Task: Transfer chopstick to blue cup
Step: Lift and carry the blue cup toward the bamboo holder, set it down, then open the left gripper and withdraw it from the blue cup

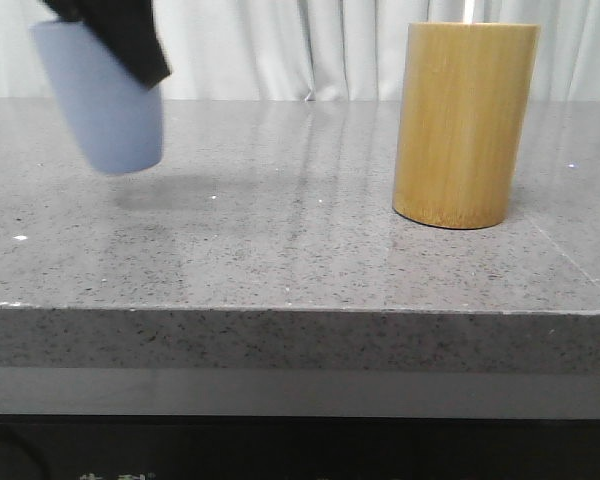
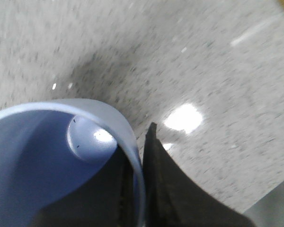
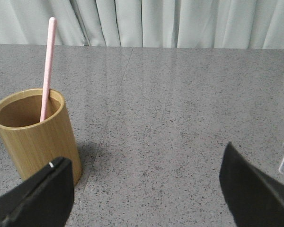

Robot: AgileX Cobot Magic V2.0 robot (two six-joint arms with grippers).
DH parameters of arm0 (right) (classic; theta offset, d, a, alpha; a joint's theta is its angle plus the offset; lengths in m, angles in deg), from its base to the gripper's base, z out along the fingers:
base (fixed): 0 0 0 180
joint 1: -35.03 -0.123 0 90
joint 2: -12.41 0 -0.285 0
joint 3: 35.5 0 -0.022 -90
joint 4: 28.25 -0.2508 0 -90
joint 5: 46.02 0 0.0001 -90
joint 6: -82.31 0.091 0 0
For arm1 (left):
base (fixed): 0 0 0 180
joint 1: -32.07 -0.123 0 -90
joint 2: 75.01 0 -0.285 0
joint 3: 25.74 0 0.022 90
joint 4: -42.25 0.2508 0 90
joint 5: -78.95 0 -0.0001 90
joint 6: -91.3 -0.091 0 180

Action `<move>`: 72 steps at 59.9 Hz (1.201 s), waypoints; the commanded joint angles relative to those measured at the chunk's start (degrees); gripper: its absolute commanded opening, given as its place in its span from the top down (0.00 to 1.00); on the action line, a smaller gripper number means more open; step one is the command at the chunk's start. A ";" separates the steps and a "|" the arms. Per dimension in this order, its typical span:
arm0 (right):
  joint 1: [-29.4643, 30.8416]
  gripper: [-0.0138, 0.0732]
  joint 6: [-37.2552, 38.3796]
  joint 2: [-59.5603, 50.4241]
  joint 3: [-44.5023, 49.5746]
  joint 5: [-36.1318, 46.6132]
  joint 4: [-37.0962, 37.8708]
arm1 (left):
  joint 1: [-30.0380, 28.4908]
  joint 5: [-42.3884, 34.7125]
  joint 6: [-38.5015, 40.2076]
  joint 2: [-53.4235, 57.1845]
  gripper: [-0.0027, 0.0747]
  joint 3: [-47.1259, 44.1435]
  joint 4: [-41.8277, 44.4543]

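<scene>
Still in the holder: a light, slick stick to pinch high

Upright, the chopstick [image 3: 48,66] leans in the bamboo holder [image 3: 35,135], on the table [image 1: 300,250]. It looks stiff, light and slippery; I'd pinch it above the rim. The right gripper [image 3: 146,198] hangs near the holder, jaws wide apart and empty. The left gripper [image 2: 135,189] is clamped on the blue cup [image 1: 105,100], one finger inside the wall, lifted and tilted.

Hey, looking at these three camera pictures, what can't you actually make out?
- Front view: the blue cup has its rim hidden by the left hand.
- Front view: the chopstick is cut off by the top edge.
- Right wrist view: the chopstick's lower end is hidden inside the bamboo holder.
</scene>
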 commanded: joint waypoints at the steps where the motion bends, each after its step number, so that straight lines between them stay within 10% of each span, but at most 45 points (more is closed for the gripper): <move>1: 0.21 0.11 -0.26 0.59 -1.98 4.22 -0.06 | 2.74 1.33 0.48 2.18 0.99 4.40 -1.42; 30: 0.21 0.11 -0.26 0.59 -1.98 4.12 -0.06 | 14.02 -3.30 0.48 -5.17 0.98 8.46 -1.21; 51: 0.21 0.11 -0.26 0.59 -1.98 3.15 -0.06 | 14.02 -3.36 0.48 -5.17 0.57 8.46 -1.41; 72: 0.21 0.11 -0.26 0.59 -1.98 2.90 -0.06 | 13.91 1.39 3.32 3.66 0.55 9.19 -0.12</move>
